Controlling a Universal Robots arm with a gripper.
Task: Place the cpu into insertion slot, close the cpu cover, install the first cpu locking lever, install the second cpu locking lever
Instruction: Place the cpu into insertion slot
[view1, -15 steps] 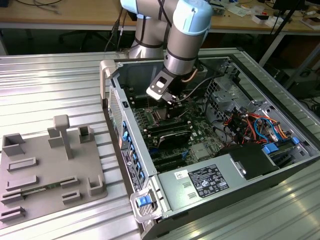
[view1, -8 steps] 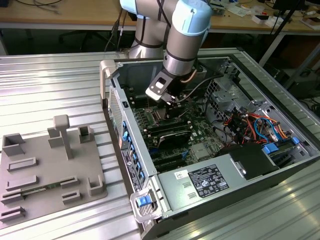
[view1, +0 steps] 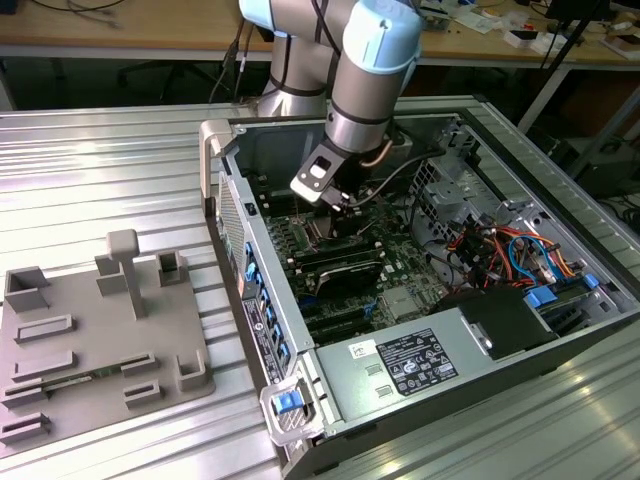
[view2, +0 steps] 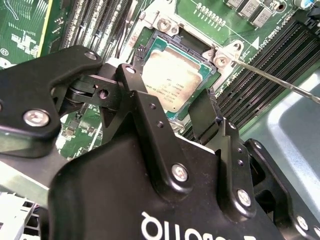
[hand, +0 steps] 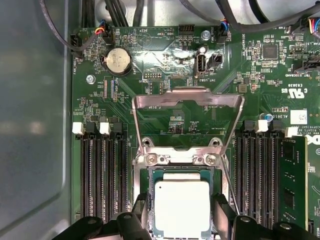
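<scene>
Cpu (view2: 172, 75) in insertion slot (view2: 175, 46), one edge hidden behind gripper (view2: 165, 86)

Tight at the insertion slot (hand: 142, 176): gripper (hand: 181, 221) straddles the cpu (hand: 181, 202) with slim gaps, 2 banks of memory slots (hand: 102, 175) flanking, raised cpu cover (hand: 187, 95) walling 1 side, thin lever rod (view2: 275, 80) jutting out, case (view1: 228, 190) open on top.

- In the exterior view, the computer case (view1: 400, 365) sits on the table (view1: 100, 160) at centre and right, and a fixture tray (view1: 90, 340) lies at lower left.
- The gripper (view1: 335, 203) hangs inside the case, over the motherboard (view1: 400, 295).
- The cpu (hand: 181, 207) lies in the insertion slot (hand: 148, 186), between the fingers (hand: 141, 215) and apart from both.
- The cpu cover (hand: 187, 95) stands swung back from the slot.
- Memory slots (hand: 102, 175) flank the slot.
</scene>
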